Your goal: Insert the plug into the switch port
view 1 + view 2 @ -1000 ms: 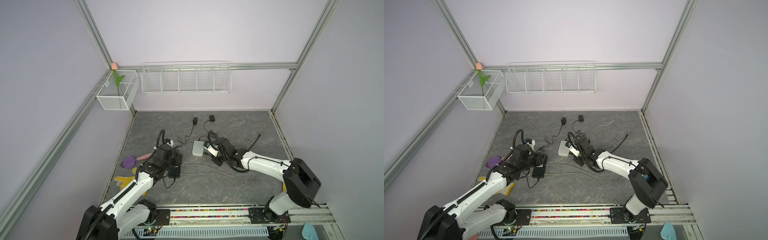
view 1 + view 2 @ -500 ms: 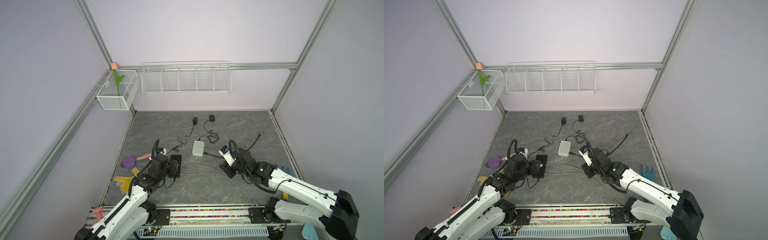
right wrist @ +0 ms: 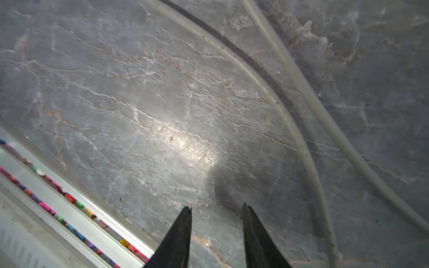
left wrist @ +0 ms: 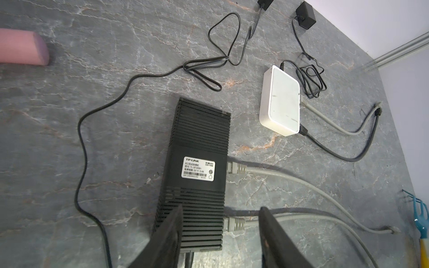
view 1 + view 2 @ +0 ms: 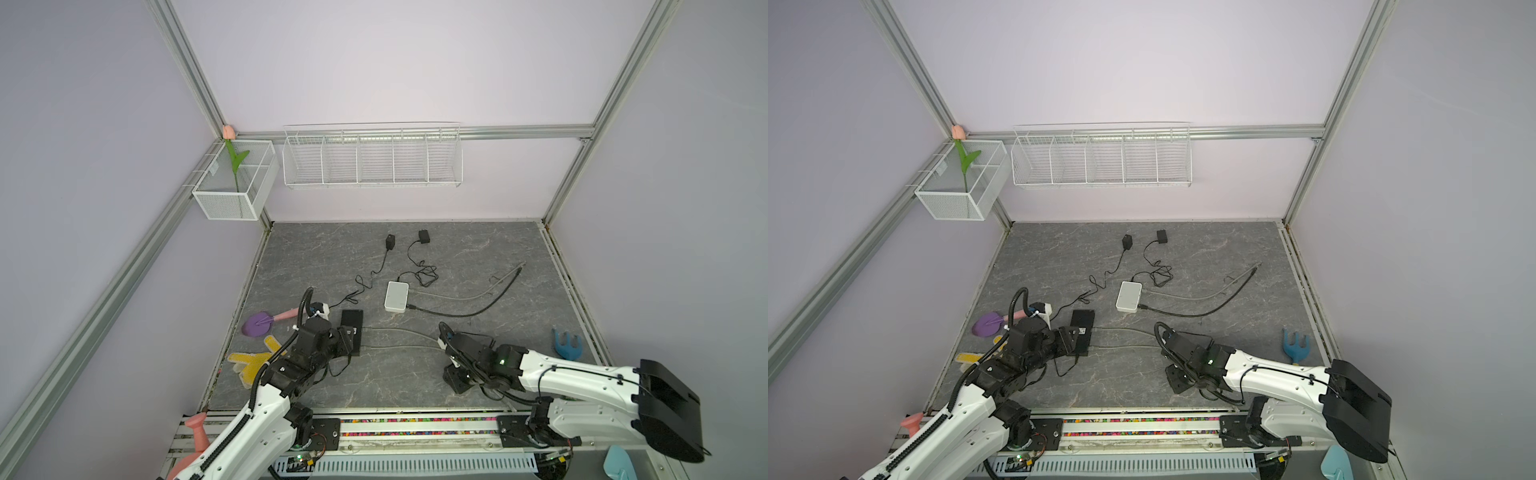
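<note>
Plug: a clear-tipped plug [image 4: 236, 168] with a ribbed grey boot is seen against the long side of the switch [image 4: 197, 148], at a port; whether it is fully seated cannot be told
Second plug: a like second plug [image 4: 234, 224] is set against the same side, nearer the left gripper [image 4: 220, 207]
Handling: the plug is judged light, hard and small, with a thin latch that could be snapped if squeezed; its cable [image 4: 290, 183] is judged springy enough to push the tip off line
Hold: the boot just behind the clear tip is judged the best place to be gripped, across its flat sides, so that the tip is left free and the latch is not crushed
Switch: it is judged light and likely to slide on the smooth floor [image 3: 139, 92] when a plug is pressed in, so it is best braced on the side away from the ports
Left gripper: its fingers are spread and nothing is pinched; one finger is seen over the near end of the switch, the other over the cable behind the second plug
Right gripper: the fingers of the right gripper [image 3: 217, 206] are spread over bare floor and nothing is held; two runs of cable are seen just beside it
Surroundings: a white box [image 4: 282, 99] with leads of its own is seen beyond the switch, well apart from both grippers
</note>
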### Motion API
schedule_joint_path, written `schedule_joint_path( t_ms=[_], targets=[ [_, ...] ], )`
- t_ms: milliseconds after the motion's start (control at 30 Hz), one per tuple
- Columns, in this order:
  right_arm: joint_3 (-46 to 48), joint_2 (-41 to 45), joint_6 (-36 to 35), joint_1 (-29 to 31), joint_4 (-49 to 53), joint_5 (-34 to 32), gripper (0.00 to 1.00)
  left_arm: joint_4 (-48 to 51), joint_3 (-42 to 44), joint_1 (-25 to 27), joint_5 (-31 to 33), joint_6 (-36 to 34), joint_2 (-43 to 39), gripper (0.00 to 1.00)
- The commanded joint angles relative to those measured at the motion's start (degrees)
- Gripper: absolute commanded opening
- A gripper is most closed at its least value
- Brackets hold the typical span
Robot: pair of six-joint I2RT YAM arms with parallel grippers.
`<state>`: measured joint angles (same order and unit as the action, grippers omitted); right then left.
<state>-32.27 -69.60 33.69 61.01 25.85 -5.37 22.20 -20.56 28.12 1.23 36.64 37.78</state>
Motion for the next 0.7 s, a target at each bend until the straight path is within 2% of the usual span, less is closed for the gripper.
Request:
schedule_joint_path(
  t_ms=[0,233,367,667],
  targets=[
    [-1.5,-2.5,5.0,0.2,0.9,-4.3,0.4,2.3,0.2,-0.3,0.1,0.8,-1.8,0.52],
    [-2.2,-4.3,8.6,-1.4,1.5,-7.8,0.41,3.4,0.0,-0.3,0.0,0.9,-2.9,0.53],
    [-1.8,-4.8,8.3,-3.4,0.2,-8.1,0.42,2.8,0.2,-0.3,-0.8,1.0,-2.9,0.53],
    [-2.2,-6.6,5.1,-12.0,-2.3,-9.2,0.42,3.1,0.4,-0.3,-0.6,1.0,-3.1,0.53]
  ],
)
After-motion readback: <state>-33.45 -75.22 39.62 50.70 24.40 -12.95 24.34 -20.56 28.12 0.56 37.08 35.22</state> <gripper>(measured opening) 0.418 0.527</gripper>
